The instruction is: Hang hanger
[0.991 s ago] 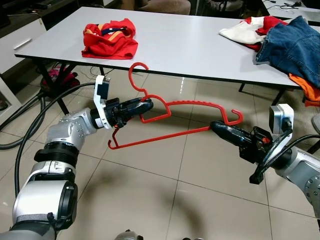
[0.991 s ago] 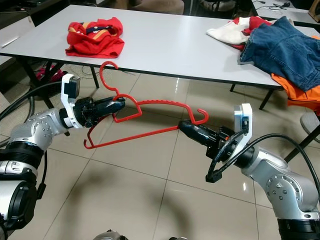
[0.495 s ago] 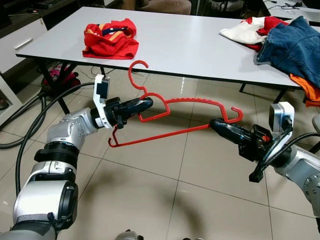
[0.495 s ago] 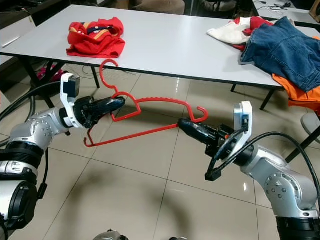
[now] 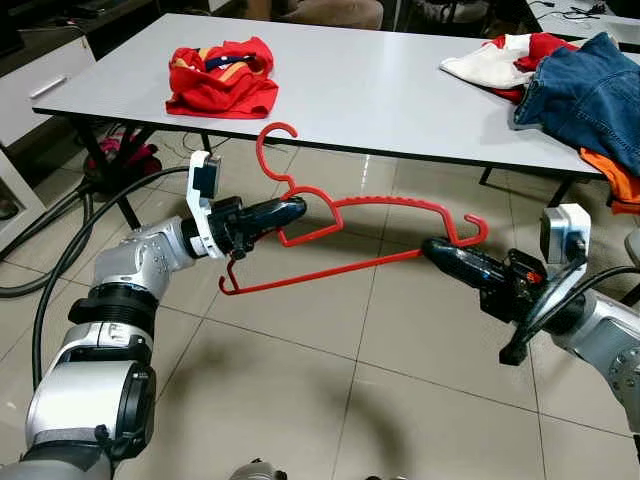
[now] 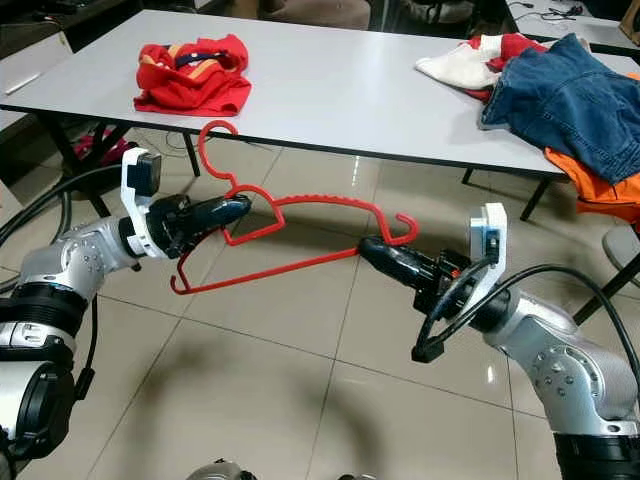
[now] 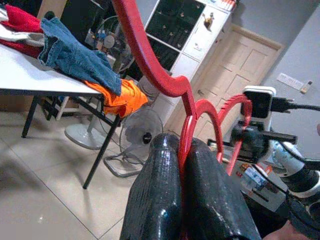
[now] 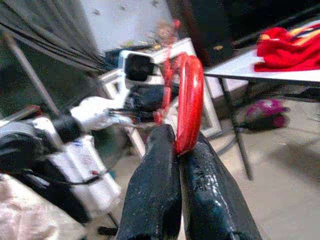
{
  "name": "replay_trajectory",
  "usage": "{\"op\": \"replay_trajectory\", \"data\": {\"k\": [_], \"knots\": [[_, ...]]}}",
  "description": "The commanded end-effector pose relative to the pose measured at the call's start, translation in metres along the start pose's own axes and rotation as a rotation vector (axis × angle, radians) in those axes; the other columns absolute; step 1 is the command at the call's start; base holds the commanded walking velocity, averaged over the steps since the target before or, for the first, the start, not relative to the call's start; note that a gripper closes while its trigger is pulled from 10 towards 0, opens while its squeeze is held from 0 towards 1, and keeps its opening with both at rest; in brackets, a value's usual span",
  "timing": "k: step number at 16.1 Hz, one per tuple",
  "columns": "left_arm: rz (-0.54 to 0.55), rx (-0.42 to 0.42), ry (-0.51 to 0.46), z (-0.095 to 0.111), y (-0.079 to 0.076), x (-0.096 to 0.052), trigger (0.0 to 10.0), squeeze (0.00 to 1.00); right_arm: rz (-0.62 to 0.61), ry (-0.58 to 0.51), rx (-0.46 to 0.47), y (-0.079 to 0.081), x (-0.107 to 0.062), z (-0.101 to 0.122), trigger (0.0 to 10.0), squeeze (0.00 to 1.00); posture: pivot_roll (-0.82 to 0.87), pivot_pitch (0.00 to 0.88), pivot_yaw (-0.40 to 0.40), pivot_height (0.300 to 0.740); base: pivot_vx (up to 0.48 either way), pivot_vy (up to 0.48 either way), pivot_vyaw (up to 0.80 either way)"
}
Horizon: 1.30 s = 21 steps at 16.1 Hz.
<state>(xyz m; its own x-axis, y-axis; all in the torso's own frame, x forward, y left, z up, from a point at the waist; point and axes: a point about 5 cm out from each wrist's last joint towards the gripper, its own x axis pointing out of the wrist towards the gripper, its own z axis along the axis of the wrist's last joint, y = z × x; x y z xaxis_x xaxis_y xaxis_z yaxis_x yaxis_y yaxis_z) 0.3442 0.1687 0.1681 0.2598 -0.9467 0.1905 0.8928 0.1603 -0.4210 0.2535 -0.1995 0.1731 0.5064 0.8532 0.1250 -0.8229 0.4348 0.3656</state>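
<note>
Pale floor tiles (image 5: 300,400) are spreading underfoot. Above them, the left gripper (image 5: 290,208) is pinching the red hanger (image 5: 340,235) near its hook while the right gripper (image 5: 432,246) is clamping its far end. Beyond, a white table (image 5: 370,90) is carrying clothes (image 5: 220,78).

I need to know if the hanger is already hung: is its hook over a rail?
No, the hanger is held in the air between the left gripper and right gripper, its hook free.

Left gripper (image 5: 292,208) near the hook and right gripper (image 5: 432,246) at 1 end clamp the red hanger (image 5: 360,235), held level above the tiled floor (image 5: 300,350) before the table (image 5: 400,90).
</note>
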Motion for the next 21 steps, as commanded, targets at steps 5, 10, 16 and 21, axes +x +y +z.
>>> {"op": "replay_trajectory", "data": {"k": [5,10,16,21], "knots": [[-0.011,0.024,-0.038,0.011,-0.003,-0.003,0.0,0.00,-0.212,0.005,-0.048,-0.023,-0.002,0.000,10.0,1.00,-0.10,0.007,0.012,0.740,0.000,0.000,0.00],[-0.032,0.033,-0.021,0.009,-0.007,-0.006,0.0,0.00,-0.141,-0.023,-0.035,-0.022,-0.002,0.006,10.0,1.00,-0.10,0.010,0.020,0.740,0.000,0.000,0.00],[-0.020,0.028,-0.038,0.004,-0.009,-0.001,0.0,0.00,-0.281,-0.115,-0.044,-0.038,0.002,0.013,10.0,1.00,-0.09,0.014,0.012,0.740,0.000,0.000,0.00],[0.113,0.064,-0.027,-0.005,-0.002,-0.001,0.0,0.00,-0.843,-0.055,-0.297,-0.077,-0.013,-0.007,10.0,0.00,-0.08,0.021,0.013,0.740,0.000,0.000,0.00]]}}
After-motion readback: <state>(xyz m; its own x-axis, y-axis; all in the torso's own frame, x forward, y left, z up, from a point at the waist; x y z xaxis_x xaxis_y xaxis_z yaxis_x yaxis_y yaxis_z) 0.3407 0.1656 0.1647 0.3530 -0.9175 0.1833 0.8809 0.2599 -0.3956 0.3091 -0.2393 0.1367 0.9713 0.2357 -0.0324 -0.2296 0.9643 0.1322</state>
